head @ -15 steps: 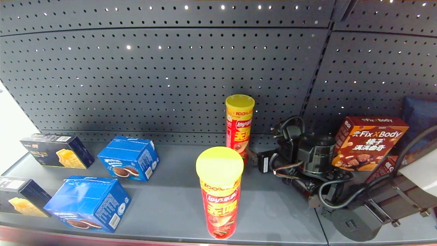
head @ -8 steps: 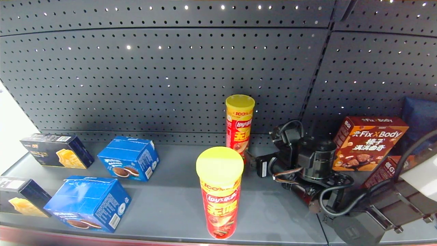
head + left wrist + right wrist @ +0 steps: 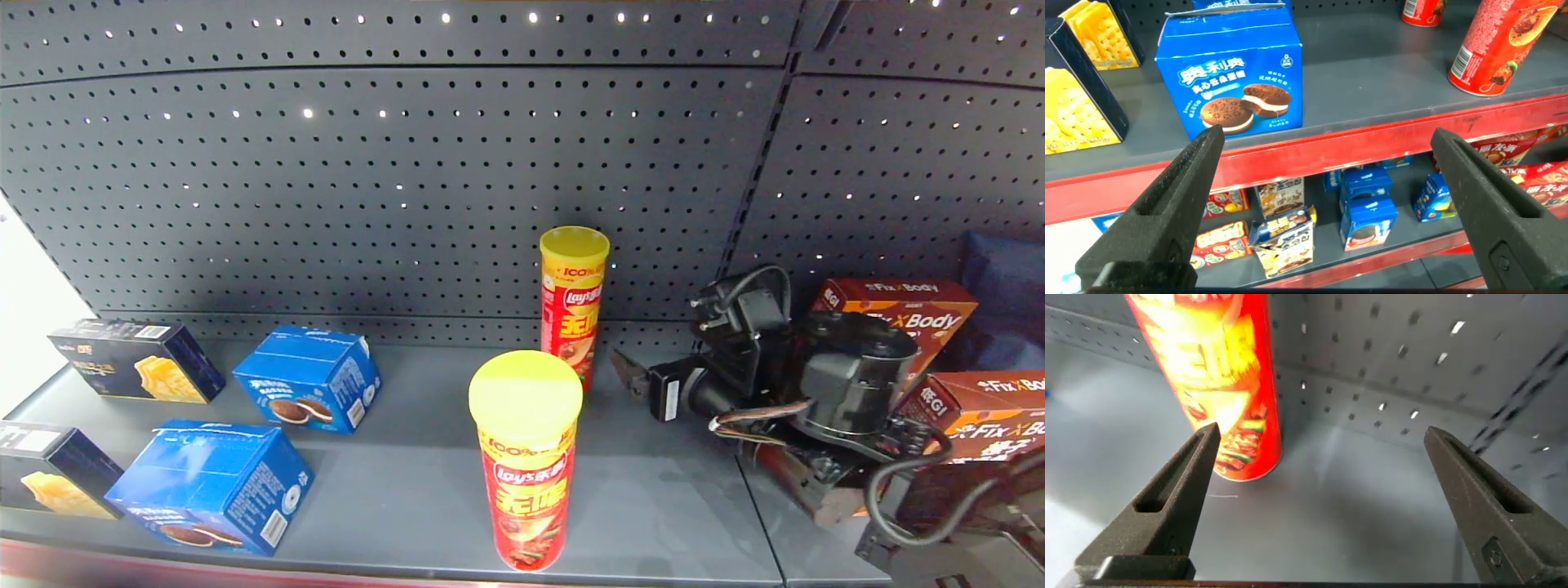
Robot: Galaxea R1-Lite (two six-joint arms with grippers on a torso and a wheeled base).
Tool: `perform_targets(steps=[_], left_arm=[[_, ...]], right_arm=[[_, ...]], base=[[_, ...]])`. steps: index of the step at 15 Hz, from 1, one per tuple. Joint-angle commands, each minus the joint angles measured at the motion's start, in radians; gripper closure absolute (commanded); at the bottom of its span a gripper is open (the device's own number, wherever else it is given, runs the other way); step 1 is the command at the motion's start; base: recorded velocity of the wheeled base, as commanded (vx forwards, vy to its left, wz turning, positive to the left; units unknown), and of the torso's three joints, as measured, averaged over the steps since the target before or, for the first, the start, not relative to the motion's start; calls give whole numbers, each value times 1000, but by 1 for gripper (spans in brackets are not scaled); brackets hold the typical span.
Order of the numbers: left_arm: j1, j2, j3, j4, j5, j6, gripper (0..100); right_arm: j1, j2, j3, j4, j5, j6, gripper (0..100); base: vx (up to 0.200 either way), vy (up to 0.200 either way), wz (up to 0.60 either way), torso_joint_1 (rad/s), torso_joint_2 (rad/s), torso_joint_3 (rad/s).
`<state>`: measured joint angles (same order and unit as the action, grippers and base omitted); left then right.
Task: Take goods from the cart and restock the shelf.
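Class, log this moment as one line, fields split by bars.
stage: restocking shelf | right gripper: jaws open, empty, beside rear chip can | left gripper: jaws open, empty, facing blue cookie box

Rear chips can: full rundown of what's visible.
Rear can: tall cylinder, red and yellow printed wrap, flat yellow lid on. Stands upright on the grey shelf close to the pegboard, behind the front can. The open right gripper is beside it on the right, not touching; only the shelf touches it.
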<state>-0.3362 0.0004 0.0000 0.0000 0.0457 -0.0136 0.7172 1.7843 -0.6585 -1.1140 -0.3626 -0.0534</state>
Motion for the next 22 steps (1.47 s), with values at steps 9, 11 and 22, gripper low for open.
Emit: perform_targets(steps=[9, 11, 22], left_arm=[[0, 0, 0, 0, 0, 0, 0], [-1, 0, 0, 0, 0, 0, 0], [-1, 0, 0, 0, 0, 0, 0]], right_arm=[[45, -804, 367, 243, 73, -92, 0], [-33, -951, 458, 295, 73, -85, 0], [-645, -1542, 659, 847, 246, 64, 0]], base=[[0, 0, 0, 0, 0, 0], [0, 0, 0, 0, 0, 0], [0, 0, 0, 0, 0, 0]])
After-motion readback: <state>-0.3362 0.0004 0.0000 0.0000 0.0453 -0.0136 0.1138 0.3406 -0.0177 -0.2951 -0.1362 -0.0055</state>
